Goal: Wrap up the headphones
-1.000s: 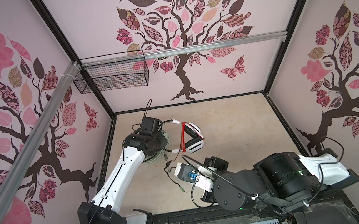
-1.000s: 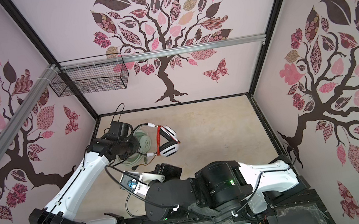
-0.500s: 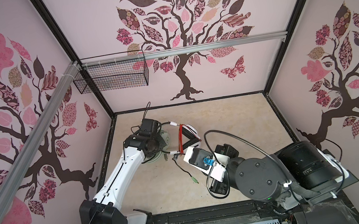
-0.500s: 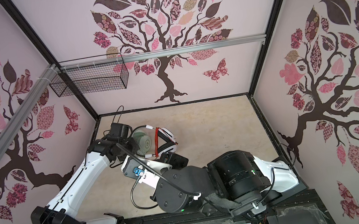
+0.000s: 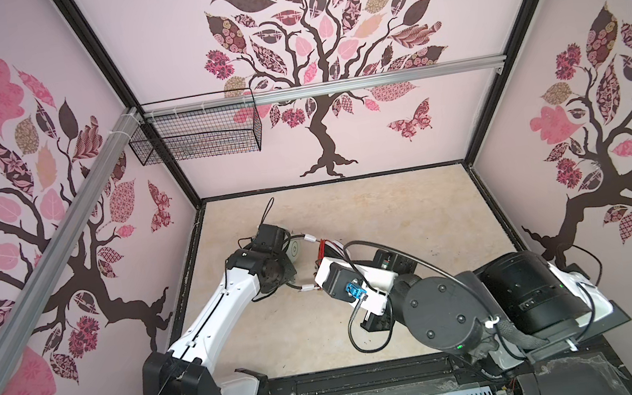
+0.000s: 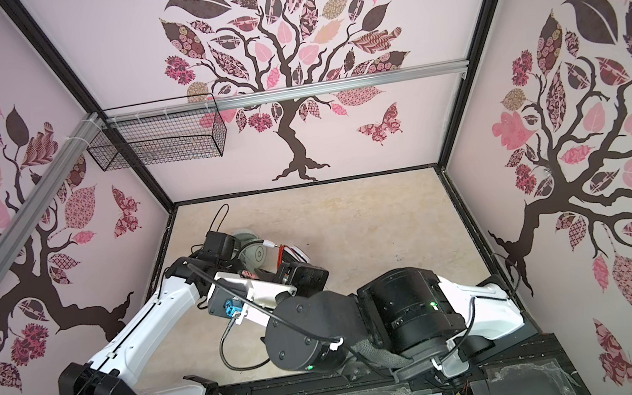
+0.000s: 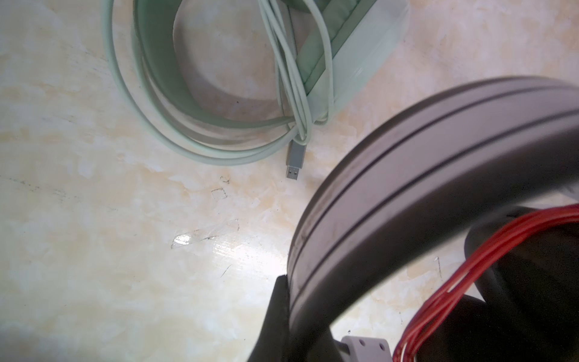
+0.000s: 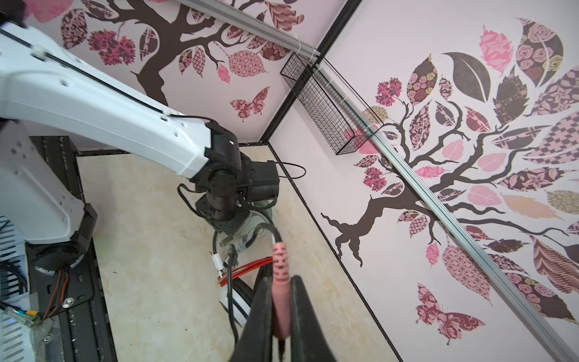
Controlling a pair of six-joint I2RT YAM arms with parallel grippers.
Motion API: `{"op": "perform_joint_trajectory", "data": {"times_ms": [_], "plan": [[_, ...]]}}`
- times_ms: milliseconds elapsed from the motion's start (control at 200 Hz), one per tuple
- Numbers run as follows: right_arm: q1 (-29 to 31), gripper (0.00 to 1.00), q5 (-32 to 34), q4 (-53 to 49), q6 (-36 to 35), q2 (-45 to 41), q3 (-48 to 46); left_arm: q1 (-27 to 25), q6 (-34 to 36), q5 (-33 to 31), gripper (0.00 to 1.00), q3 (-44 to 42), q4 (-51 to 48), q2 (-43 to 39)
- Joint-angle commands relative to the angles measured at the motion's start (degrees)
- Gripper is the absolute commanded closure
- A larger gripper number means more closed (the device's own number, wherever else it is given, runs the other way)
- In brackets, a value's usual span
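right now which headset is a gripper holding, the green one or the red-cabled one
The red-cabled headset: the left gripper is shut on its headband. The mint-green headset lies free on the table.

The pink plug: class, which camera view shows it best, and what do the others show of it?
The right wrist view: the pink plug sits close up, pinched in the right gripper, its ribbed sleeve clear. In a top view it is a small pink speck beside the wrist. The left wrist view does not show it.
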Motion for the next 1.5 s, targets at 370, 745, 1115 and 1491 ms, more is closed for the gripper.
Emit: {"op": "perform_joint_trajectory", "data": {"times_ms": [370,745,1115,1491], "plan": [[-33.54,1.00,-27.35,15.12,2.37,-15.02,-24.20,-9.81,2.55,0.21,1.00,-3.70,-4.80,-16.29],[-61.77,1.00,-42.85,19.18,10.18,-13.17,-30.38,-11.49,1.44,-1.70,1.00,-4.97,-5.99,-18.22],[-67.67,1.00,-49.68,24.69,16.31,-5.03,-31.68,-11.57,2.72,1.81,1.00,-4.79,-6.46,-20.85],[-67.80,1.00,-51.62,31.13,17.36,-2.40,-41.78,-11.69,3.25,5.45,1.00,-2.24,-7.78,-22.58]]}}
